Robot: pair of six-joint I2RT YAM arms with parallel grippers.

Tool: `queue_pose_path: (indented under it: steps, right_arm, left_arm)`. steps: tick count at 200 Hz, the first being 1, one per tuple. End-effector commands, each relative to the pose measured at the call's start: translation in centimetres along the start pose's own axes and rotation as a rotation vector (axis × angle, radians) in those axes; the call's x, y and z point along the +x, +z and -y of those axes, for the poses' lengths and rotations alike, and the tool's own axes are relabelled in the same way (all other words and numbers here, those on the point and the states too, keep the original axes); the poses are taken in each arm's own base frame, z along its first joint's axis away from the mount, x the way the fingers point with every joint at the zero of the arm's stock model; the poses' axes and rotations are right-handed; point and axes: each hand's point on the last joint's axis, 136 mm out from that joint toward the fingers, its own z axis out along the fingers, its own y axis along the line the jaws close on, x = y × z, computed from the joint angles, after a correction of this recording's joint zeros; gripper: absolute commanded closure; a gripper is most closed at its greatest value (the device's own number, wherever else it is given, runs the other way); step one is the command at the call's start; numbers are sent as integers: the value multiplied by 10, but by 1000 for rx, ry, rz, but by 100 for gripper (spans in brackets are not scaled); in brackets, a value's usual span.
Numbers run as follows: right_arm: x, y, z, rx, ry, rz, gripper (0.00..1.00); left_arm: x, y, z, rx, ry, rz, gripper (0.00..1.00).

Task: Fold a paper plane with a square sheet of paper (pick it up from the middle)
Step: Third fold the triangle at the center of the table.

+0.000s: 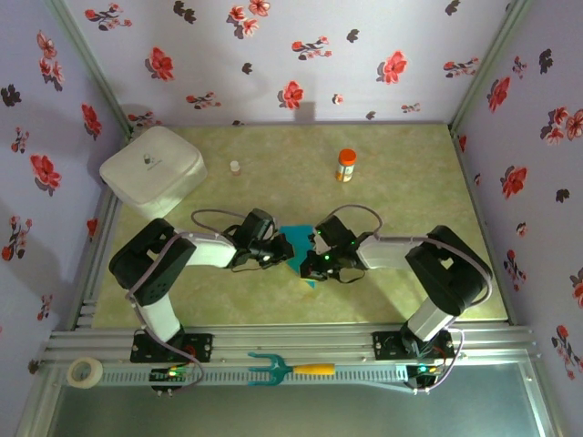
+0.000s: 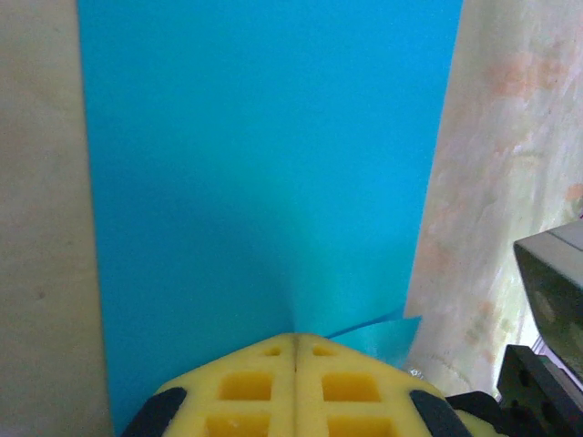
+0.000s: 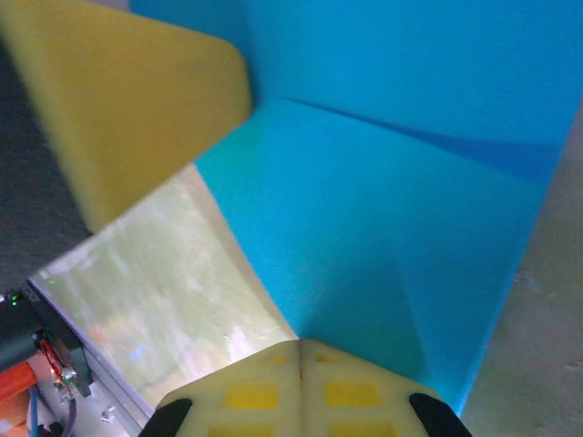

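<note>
Top external view: the square sheet of paper (image 1: 296,244) lay at the middle of the tabletop (image 1: 410,173), between the left claw (image 1: 276,251) and the right claw (image 1: 319,260), which met it from opposite sides, about equally near. At the far left corner stood a white rounded box (image 1: 152,170), lid on, contents hidden. An orange bottle (image 1: 346,166) and a small vial (image 1: 235,167) stood well apart from the sheet, their contents too small to tell. Left wrist view: the left claw (image 2: 293,350) was closed, its tips pinching the sheet's near edge. The sheet's long axis ran straight ahead from the claw. Right wrist view: the right claw (image 3: 299,353) was likewise closed on the near edge. A crease crossed the paper ahead, and a blurred yellow finger (image 3: 137,100), probably the left claw's, met the sheet at upper left. The coming fold probably depended on both claws working along this crease.
</note>
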Motion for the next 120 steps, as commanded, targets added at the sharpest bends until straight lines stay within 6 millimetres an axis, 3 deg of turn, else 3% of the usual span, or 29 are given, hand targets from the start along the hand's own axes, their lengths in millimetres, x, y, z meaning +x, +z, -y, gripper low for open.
queue_pose_path:
  steps: [1, 120]
  right_arm:
    - [15, -1, 19, 35, 26, -19, 97]
    - [44, -17, 43, 16, 124, 28, 95]
  left_arm:
    - [11, 5, -31, -97, -41, -21, 100]
    - [11, 3, -38, -108, -68, -13, 100]
